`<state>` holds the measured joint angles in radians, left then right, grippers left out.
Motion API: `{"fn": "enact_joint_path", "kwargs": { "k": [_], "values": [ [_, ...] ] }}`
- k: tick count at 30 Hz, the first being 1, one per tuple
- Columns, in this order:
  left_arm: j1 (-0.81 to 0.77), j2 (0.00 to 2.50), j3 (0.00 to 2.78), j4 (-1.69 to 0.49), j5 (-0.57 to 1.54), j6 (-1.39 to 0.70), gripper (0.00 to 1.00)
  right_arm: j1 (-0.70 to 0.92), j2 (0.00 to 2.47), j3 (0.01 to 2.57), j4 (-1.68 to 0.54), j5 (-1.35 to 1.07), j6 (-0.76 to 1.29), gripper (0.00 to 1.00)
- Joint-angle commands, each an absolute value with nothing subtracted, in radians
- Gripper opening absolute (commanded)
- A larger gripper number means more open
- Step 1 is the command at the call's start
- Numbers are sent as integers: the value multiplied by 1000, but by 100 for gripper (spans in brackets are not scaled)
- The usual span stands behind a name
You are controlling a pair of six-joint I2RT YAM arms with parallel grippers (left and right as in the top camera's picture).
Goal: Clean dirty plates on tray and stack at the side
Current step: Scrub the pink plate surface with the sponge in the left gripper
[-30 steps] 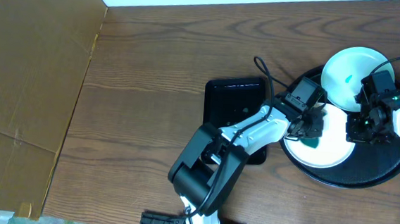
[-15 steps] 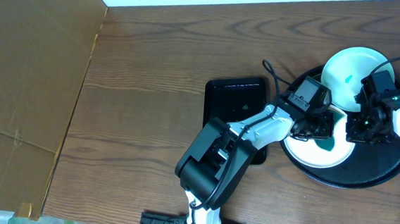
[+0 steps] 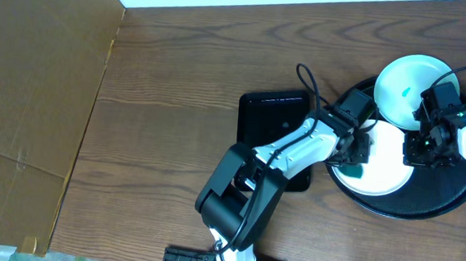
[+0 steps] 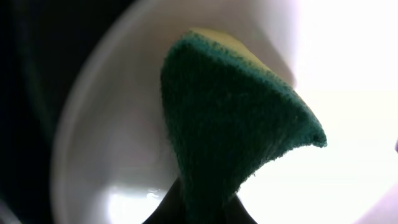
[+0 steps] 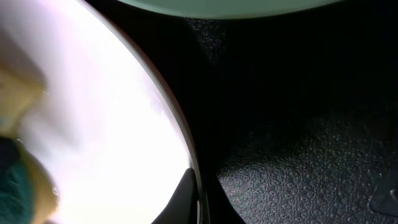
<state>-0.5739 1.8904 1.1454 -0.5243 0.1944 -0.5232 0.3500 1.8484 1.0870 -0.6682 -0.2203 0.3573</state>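
Two pincers were clenched. The left pincer [image 3: 356, 152] grasped a coarse green-and-yellow sponge [image 4: 230, 124], its fibrous green face low over the smooth round white plate [image 3: 378, 173]; whether the sponge touched the plate could not be told. The right pincer [image 3: 420, 149] pinched that plate's thin rim on the opposite side. The white plate lay on the large round black tray [image 3: 438, 202], whose surface looked finely pebbled up close. A pale mint round plate [image 3: 397, 76] with a small teal smear sat at the tray's far side. A smaller black rectangular tray [image 3: 271, 117] lay beside it on the wood-grain table [image 3: 177, 102].
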Motion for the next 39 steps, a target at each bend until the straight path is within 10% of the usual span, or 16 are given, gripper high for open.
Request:
{"fn": "enact_joint_path", "kwargs": {
  "k": [1, 15, 39],
  "values": [
    [-520, 1951, 1109, -582, -10, -548, 7, 362, 1897, 1073, -673, -169, 366, 1],
    [-583, 1956, 1108, -249, 517, -554, 7, 362, 1897, 1073, -673, -169, 366, 1],
    [-566, 1578, 1111, -537, 213, -525, 7, 362, 1897, 1073, -677, -169, 366, 1]
  ]
}}
